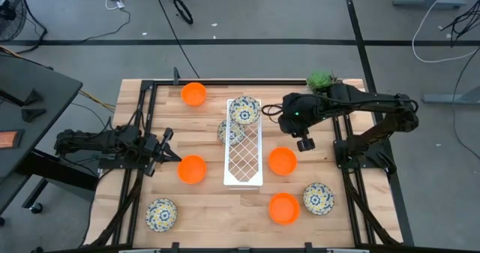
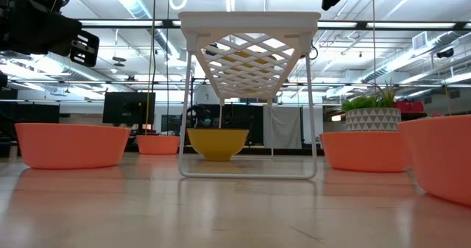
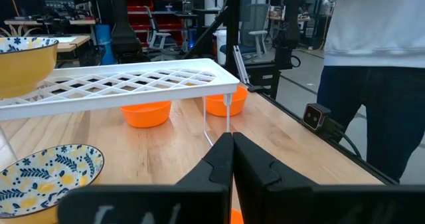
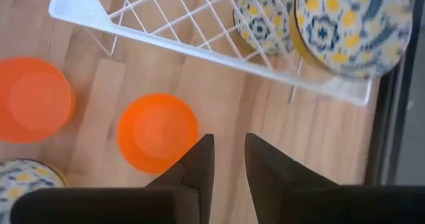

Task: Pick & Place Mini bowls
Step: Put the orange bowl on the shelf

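The right gripper [image 1: 305, 143] hangs with fingers apart and empty above the table [image 1: 210, 200], beside the white rack [image 1: 244, 163]. One patterned bowl [image 1: 244, 110] sits on the rack. The left gripper [image 1: 171, 153], fingers together, rests by an orange bowl [image 1: 192, 169].

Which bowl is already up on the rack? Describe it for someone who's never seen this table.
Find the white lattice rack standing mid-table. At its far end, toward the potted plant, one patterned bowl sits on top. Another patterned bowl is close by, but underneath the rack.
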Action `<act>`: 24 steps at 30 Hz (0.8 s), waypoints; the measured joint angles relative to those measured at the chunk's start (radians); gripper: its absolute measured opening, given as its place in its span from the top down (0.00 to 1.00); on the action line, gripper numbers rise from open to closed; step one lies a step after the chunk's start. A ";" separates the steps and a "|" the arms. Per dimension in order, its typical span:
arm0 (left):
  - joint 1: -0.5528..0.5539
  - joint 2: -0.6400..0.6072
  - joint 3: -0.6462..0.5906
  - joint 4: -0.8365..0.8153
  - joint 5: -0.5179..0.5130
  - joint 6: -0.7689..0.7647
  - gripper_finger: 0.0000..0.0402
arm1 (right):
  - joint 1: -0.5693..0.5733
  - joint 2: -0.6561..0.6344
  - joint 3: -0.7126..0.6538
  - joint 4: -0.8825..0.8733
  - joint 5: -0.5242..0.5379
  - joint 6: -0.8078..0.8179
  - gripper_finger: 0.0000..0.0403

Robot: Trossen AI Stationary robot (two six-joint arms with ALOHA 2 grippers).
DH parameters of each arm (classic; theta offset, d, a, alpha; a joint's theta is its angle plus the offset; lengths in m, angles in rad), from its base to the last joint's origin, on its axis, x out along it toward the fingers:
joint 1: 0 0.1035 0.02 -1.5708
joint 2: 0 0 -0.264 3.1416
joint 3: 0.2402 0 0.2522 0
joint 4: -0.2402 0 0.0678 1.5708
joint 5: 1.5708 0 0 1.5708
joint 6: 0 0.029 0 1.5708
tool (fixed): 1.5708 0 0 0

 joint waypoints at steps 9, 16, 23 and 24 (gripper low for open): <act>0.000 0.000 0.000 0.000 0.000 0.000 0.97 | 0.065 0.000 -0.060 -0.084 -0.001 0.299 0.78; 0.000 0.000 0.000 0.000 0.000 0.000 0.97 | 0.142 -0.004 -0.160 -0.091 -0.003 0.461 0.73; 0.000 0.000 0.000 0.000 0.000 0.000 0.97 | 0.189 -0.042 -0.267 -0.008 -0.003 0.634 0.69; 0.000 0.000 0.000 0.000 0.000 0.000 0.97 | 0.193 -0.051 -0.284 0.009 -0.003 0.663 0.68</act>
